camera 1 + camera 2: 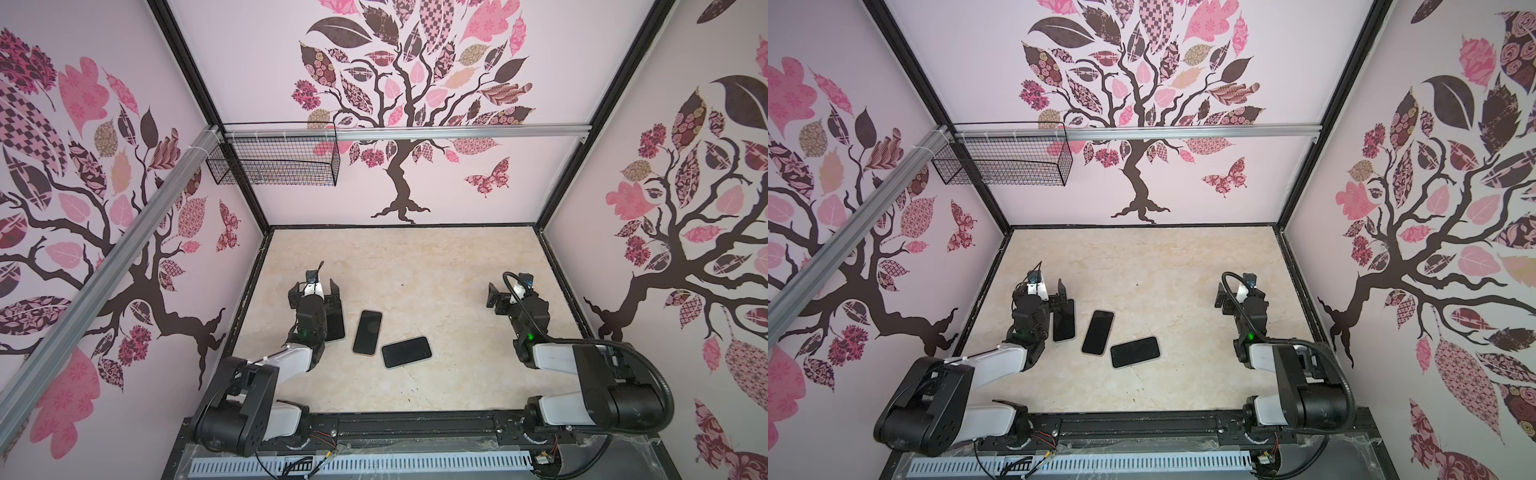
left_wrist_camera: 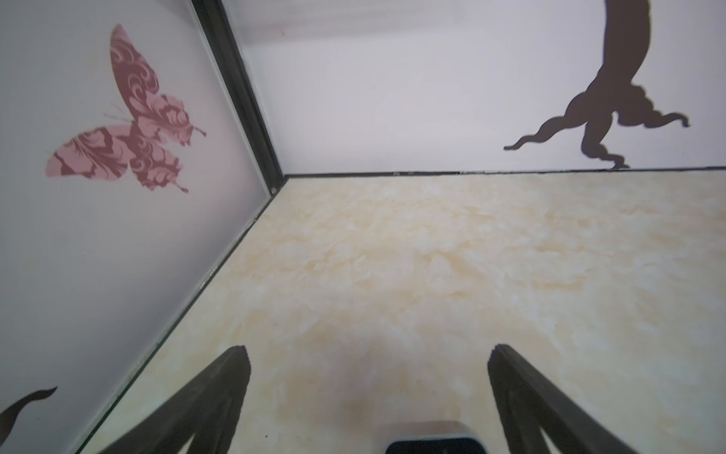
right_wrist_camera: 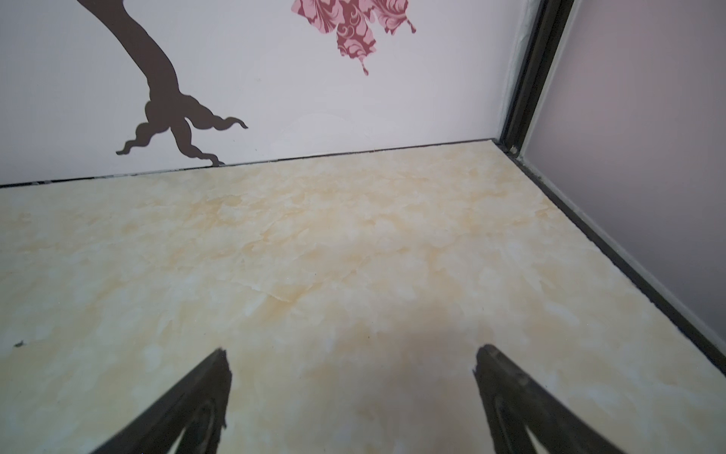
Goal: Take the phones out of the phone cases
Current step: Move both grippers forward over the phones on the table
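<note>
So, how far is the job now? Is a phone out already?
Done: nothing; three phones lie flat on the table, cases hard to tell. In hand: nothing; the left gripper is open above the leftmost phone, the right gripper open, away from them. Left: grip a cased phone and take it out.

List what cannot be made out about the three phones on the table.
- Left phone: partly hidden under the left arm in both top views.
- Middle phone and right phone: too small and dark in the top views to tell whether either is bare or covered.
- Right wrist view: no phone in frame.
</note>
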